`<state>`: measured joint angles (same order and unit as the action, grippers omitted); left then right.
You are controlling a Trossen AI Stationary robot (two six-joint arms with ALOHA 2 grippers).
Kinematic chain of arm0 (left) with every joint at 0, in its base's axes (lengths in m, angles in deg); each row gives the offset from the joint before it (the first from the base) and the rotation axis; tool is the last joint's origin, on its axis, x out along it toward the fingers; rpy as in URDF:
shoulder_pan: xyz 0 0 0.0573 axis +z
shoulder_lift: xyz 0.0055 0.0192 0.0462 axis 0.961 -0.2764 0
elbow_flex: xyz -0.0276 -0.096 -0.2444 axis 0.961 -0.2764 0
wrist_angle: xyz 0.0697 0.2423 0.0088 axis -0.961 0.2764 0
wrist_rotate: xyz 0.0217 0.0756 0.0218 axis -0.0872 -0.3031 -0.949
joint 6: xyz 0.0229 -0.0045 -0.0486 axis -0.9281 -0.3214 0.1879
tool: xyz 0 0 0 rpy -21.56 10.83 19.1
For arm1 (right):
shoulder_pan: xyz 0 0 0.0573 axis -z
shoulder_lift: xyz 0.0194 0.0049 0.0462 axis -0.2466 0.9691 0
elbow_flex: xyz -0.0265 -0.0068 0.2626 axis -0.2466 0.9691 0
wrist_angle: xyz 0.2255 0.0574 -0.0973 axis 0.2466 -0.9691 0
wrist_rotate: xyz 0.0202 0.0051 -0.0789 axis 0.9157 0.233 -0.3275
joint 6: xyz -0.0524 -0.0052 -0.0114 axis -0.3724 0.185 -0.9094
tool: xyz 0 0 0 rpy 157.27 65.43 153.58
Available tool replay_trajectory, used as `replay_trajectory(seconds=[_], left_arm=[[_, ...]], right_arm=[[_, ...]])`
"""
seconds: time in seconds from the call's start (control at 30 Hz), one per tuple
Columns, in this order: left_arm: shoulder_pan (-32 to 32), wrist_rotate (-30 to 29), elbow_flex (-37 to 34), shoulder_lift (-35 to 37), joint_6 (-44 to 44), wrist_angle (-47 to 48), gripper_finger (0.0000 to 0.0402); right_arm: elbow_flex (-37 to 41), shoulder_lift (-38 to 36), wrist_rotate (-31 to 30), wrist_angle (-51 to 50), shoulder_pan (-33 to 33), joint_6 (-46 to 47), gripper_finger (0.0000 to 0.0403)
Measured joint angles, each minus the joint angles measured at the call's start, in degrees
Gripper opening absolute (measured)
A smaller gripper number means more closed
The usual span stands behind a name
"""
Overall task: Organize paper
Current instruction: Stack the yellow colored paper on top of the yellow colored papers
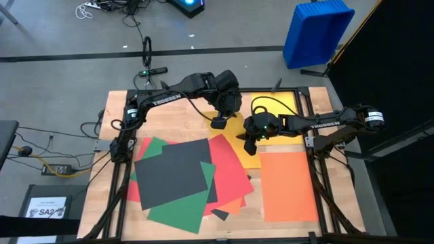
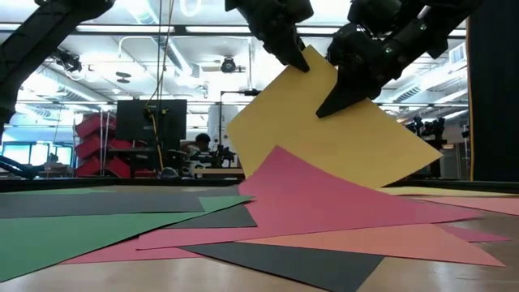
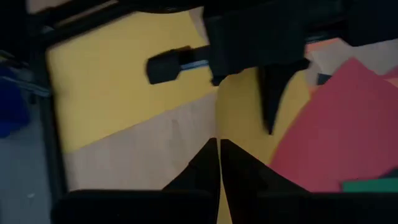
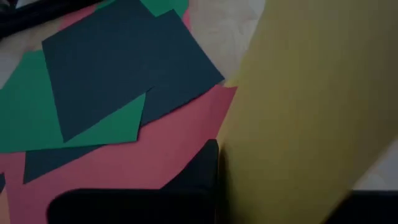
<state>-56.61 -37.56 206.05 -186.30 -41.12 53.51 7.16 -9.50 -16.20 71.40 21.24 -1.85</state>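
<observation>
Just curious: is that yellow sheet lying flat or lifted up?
Lifted and tilted. The yellow sheet stands off the table, its top edge pinched by the left tool and right tool.

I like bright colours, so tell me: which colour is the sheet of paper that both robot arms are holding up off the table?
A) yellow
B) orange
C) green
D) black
A: in the low view the yellow sheet stands tilted above the table, pinched at its upper edge by the left end effector and the right end effector.
</observation>
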Motion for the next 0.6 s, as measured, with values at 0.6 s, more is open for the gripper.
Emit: replay_trajectory(seconds=[0.6], left_arm=[[5.00,-3.28,0.96,5.97,2.72,2.08,0.0091]], right_arm=[[0.02,-1.30,-5.03,-4.83,0.17,0.09,0.0000]])
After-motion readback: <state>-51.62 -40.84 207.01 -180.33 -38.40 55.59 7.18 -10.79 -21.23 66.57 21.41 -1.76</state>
